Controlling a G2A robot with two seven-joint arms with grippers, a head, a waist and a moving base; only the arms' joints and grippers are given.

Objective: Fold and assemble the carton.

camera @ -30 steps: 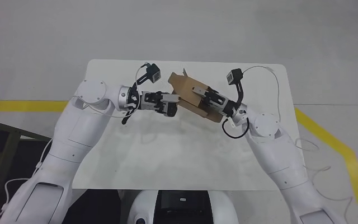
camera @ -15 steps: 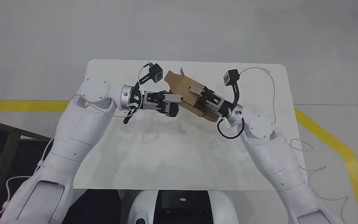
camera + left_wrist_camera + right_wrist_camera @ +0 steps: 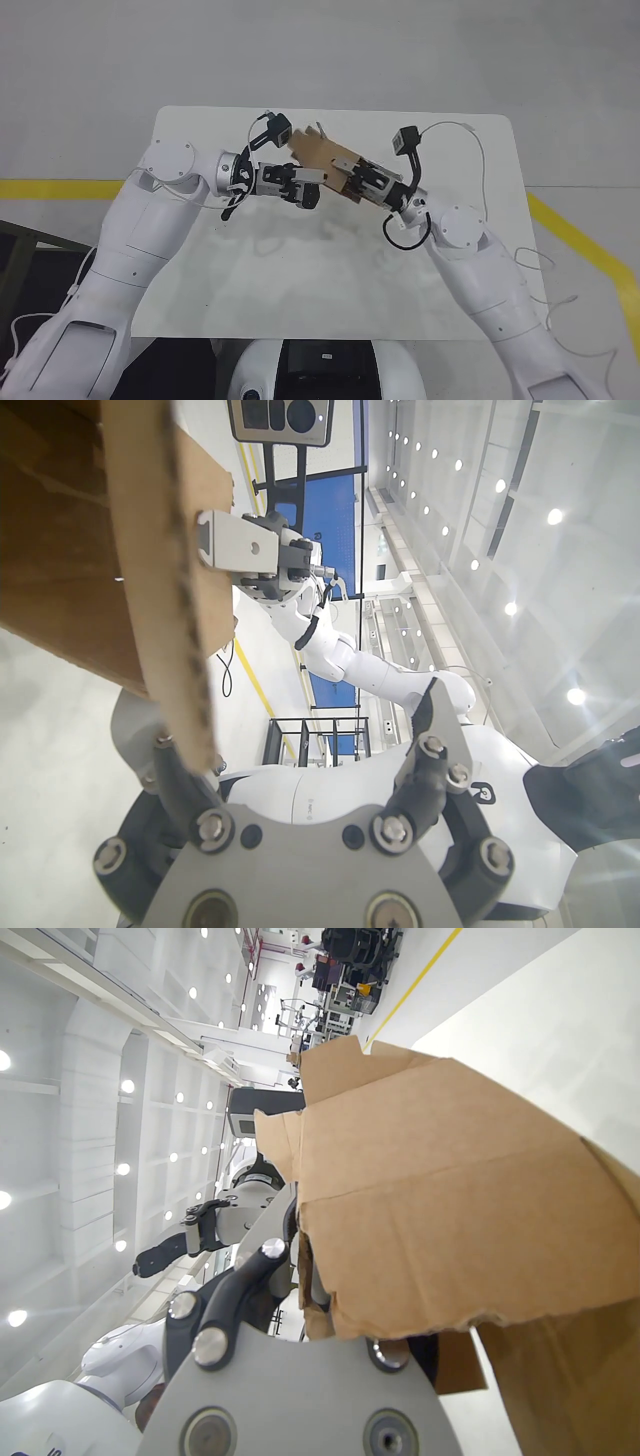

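A brown cardboard carton [image 3: 325, 158] is held above the back middle of the white table [image 3: 300, 290], its flaps loose and partly unfolded. My right gripper [image 3: 352, 180] is shut on one carton wall; in the left wrist view its silver finger [image 3: 235, 547] lies flat on the panel [image 3: 60, 550]. My left gripper [image 3: 308, 190] is open at the carton's near left side. One left finger [image 3: 172, 765] touches the cardboard edge; the other [image 3: 432, 725] stands well clear. In the right wrist view the carton [image 3: 450, 1188] covers one of the right fingers.
A cable [image 3: 480, 135] trails over the table's back right corner. A yellow floor line [image 3: 60, 188] runs past both sides of the table.
The right arm has carried the carton a little left, toward the left gripper. The left gripper has barely moved and stays open.
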